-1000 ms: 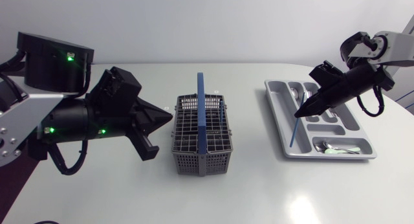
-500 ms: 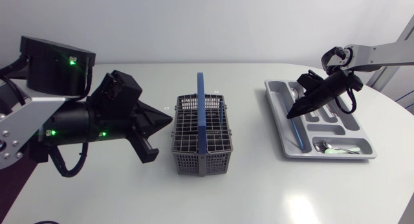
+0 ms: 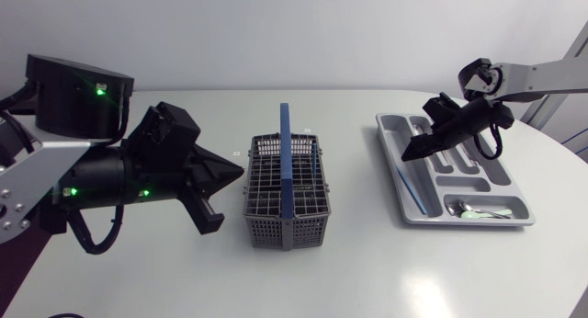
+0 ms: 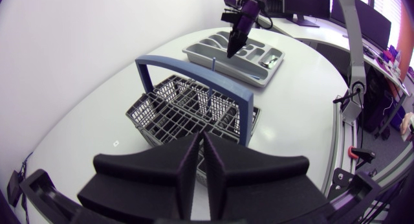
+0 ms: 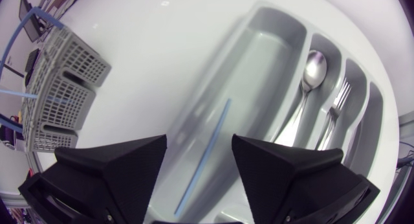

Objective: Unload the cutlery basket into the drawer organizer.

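- Judging by how things lie, a placing step is taken to be at its close: a thin blue stick (image 5: pixel 213 130) lies flat in the long compartment along the drawer organizer's (image 3: pixel 390 166) edge nearest the cutlery basket (image 3: pixel 266 228).
- The right gripper (image 5: pixel 197 153) is held just above that compartment with its fingers wide apart; nothing is gripped, and the stick is seen between them and below, untouched.
- A spoon (image 5: pixel 314 68) and a fork (image 5: pixel 339 98) are lodged in the narrower compartments beside it, and another spoon (image 3: pixel 473 208) in the cross compartment at the organizer's near end.
- The basket is stood at the middle of the worktop, well apart from the organizer, which is set towards the worktop's right edge.
- One more blue stick (image 4: pixel 210 88) is left upright in the basket, beside the blue handle (image 4: pixel 194 78), so the unloading is judged not yet complete.
- The left gripper (image 4: pixel 200 153) is held beside the basket, fingers together with nothing between them.
- For the next move, a lift clear of the organizer's wall would be called for, then a reach down past the handle so that the slim upright stick is taken squarely.
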